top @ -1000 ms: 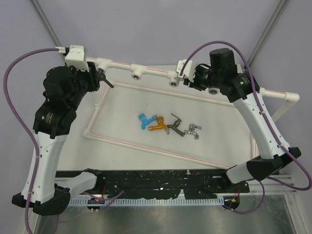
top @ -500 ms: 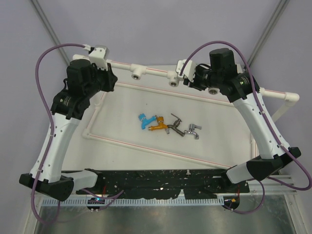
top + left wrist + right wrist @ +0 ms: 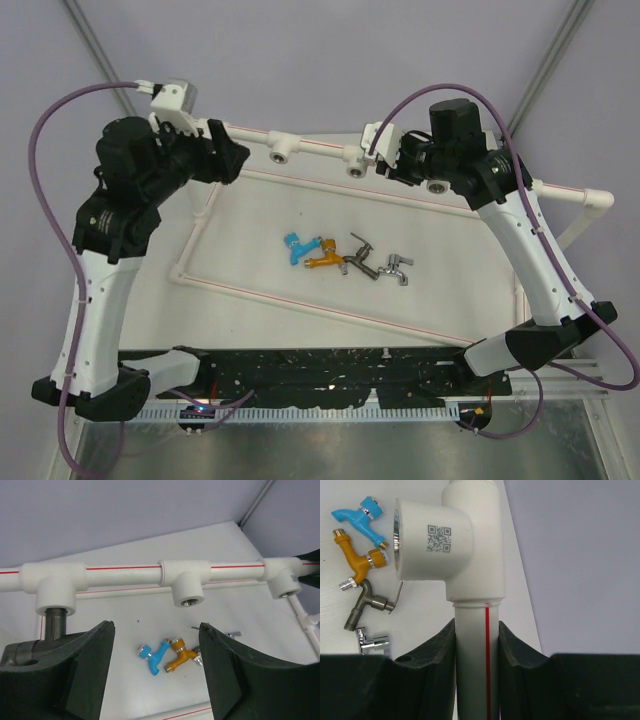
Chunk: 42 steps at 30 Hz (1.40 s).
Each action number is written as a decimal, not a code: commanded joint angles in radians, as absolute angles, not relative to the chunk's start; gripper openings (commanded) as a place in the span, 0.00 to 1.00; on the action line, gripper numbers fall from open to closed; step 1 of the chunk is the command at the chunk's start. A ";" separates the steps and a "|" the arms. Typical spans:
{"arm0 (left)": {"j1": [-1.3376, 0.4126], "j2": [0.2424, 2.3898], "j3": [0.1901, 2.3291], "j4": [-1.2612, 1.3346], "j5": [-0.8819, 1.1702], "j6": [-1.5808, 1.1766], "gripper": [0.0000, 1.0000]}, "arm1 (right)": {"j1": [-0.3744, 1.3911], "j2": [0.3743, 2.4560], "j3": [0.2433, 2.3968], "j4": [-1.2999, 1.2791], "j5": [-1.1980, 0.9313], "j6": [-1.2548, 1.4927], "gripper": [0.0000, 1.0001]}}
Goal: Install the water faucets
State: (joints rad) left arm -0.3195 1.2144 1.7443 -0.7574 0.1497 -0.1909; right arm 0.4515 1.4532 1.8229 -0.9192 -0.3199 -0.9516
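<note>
From above, the left pincer [image 3: 228, 160] sits at the left end of the pipe [image 3: 310, 145], and the right pincer [image 3: 392, 160] is further along the same rail. On the table [image 3: 450, 270], nearer the arm bases than both pincers, lie four small ones in a row: blue faucet [image 3: 293, 248], orange faucet [image 3: 322, 258], dark faucet [image 3: 358, 258], chrome faucet [image 3: 398, 268].

Left wrist: the pincer is released, jaws wide apart with nothing between them. Just outside one finger [image 3: 85, 670] the big faucet [image 3: 54, 625] stands with its stem up in a socket [image 3: 55, 592]. The blue faucet and orange faucet lie beyond the gap.

Right wrist: the pincer is clenched on the pipe, just below a tee [image 3: 432, 540] — the four small faucets lie off to one side of it.
</note>
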 commanded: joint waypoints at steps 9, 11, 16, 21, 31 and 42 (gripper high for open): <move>0.124 1.169 1.706 -0.677 0.469 -0.485 0.84 | 0.482 1.494 1.790 -0.917 -0.460 -0.917 0.06; 0.172 1.190 1.700 -0.672 0.523 -0.509 0.85 | 0.482 1.494 1.789 -0.917 -0.462 -0.917 0.05; 0.230 1.252 1.717 -0.713 0.577 -0.500 0.86 | 0.482 1.491 1.783 -0.916 -0.460 -0.917 0.05; 0.261 1.273 1.723 -0.787 0.618 -0.430 0.81 | 0.480 1.486 1.775 -0.911 -0.457 -0.919 0.05; 0.313 1.287 1.810 -0.989 0.680 -0.259 0.76 | 0.480 1.491 1.772 -0.907 -0.460 -0.917 0.05; 0.311 1.289 1.822 -1.095 0.592 -0.147 0.57 | 0.482 1.494 1.779 -0.907 -0.468 -0.917 0.05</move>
State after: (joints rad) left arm 0.3042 1.2968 1.7893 -1.0603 0.6094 -0.2058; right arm 0.4515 1.4483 1.8122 -0.9062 -0.3195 -0.9531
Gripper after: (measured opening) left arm 0.631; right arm 0.360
